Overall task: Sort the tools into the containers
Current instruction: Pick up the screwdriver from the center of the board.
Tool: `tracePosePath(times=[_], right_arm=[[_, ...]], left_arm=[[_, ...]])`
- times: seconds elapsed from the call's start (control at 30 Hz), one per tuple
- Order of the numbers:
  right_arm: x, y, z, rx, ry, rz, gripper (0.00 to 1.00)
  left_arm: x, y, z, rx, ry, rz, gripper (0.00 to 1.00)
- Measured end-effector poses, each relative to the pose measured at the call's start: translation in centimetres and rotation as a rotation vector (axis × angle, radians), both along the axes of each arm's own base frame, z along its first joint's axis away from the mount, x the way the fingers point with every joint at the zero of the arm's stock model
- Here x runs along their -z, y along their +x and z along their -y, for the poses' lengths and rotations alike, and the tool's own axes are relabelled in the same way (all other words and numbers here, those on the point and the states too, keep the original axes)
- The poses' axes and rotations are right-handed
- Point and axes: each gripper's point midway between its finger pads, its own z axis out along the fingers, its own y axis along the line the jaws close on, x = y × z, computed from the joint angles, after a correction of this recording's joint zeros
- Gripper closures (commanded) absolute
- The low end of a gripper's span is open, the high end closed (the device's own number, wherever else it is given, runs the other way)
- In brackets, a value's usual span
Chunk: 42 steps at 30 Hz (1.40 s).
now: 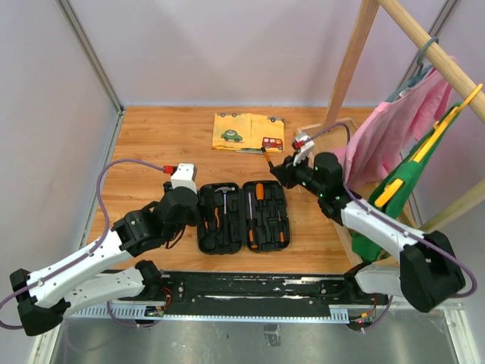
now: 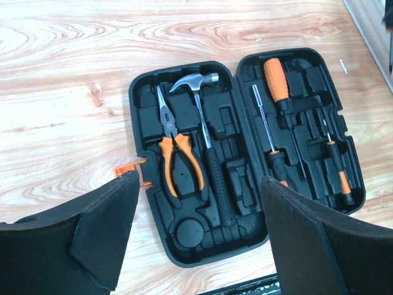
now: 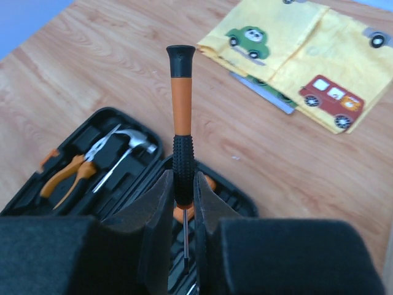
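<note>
Ahead of left jaws, framed between them: black tool case point(image 2: 190, 236) open flat on wooden surface point(image 2: 61, 80). Pliers point(image 2: 164, 123) and hammer point(image 2: 206, 132) seated in left half, screwdrivers point(image 2: 276, 83) in right half. Left jaws wide, empty. Right jaws narrow, clamped on small orange-and-black screwdriver point(image 3: 182, 123); cap end points away from them. Yellow cloth point(image 3: 295, 55) beyond, to right.

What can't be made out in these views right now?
Right wrist: tip of the small screwdriver; too small, shadowed inside the right gripper.
Right wrist: screwdriver half of the case; that gripper blocks it.
Left wrist: near end of that half; left gripper covers it.
Right wrist: grey sheet under the yellow cloth; only an edge shows.
</note>
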Motion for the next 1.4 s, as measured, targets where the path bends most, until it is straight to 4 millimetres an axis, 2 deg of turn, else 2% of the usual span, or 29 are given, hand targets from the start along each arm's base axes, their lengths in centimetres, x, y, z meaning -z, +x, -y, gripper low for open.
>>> tracePosePath(times=[0.13,0.33,0.43,0.7,0.97,1.1,1.27,1.4], right_arm=[[1.0,-4.2,-0.3,-0.052,0.057,0.045,0.99],[1.6,-12.0,-1.7,-0.221,0.046,0.241,0.99],[1.3,-14.2,-1.8,-0.280,0.020,0.335,0.99],[1.7,-18.0,-1.6,-0.398,-0.029,0.470,0.99],[4.9,-21.0,-2.7,-0.571,-0.175,0.484,0.99],[5.1,-22.5,-3.7,-0.659,-0.231,0.508,0.99],[4.9,-23.0,-4.9,-0.729,-0.327,0.559,0.99],[5.4,-22.3,-5.4,-0.757,-0.421,0.608,0.99]], left_arm=[[-0.3,0.0,0.2,0.013,-0.012,0.010,0.16],[-1.0,-0.1,0.5,0.032,-0.037,0.027,0.16],[-1.6,-0.3,0.5,0.045,-0.061,0.041,0.16],[-3.2,-1.2,1.4,0.137,-0.129,0.082,0.14],[-3.6,-2.5,3.8,0.291,-0.173,0.071,0.13],[-3.3,-3.3,4.9,0.367,-0.193,0.056,0.12],[-3.2,-4.1,5.7,0.427,-0.211,0.043,0.12],[-3.3,-4.9,6.8,0.499,-0.232,0.030,0.12]])
